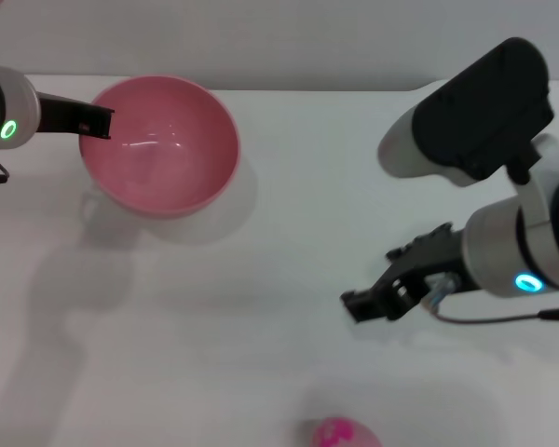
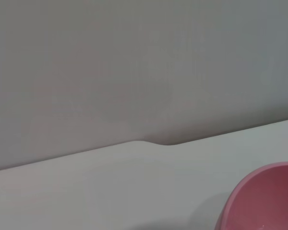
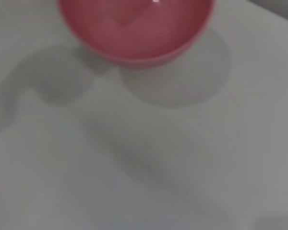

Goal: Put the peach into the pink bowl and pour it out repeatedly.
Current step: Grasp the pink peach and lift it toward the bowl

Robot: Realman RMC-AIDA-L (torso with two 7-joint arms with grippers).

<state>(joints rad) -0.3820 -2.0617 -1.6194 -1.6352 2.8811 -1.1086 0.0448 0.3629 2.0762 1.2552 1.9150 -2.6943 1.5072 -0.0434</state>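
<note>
The pink bowl (image 1: 158,149) is at the far left of the white table, tipped so its empty inside faces me, with a shadow under it. My left gripper (image 1: 98,123) is shut on the bowl's left rim. The bowl also shows in the left wrist view (image 2: 269,201) and in the right wrist view (image 3: 134,24). The peach (image 1: 343,434) lies on the table at the near edge of the head view, partly cut off. My right gripper (image 1: 368,279) is open and empty above the table at the right, a little beyond the peach.
The white table (image 1: 261,307) spreads between the bowl and the peach. A grey wall (image 2: 134,62) runs behind the table's far edge. A thin cable (image 1: 503,318) hangs by my right wrist.
</note>
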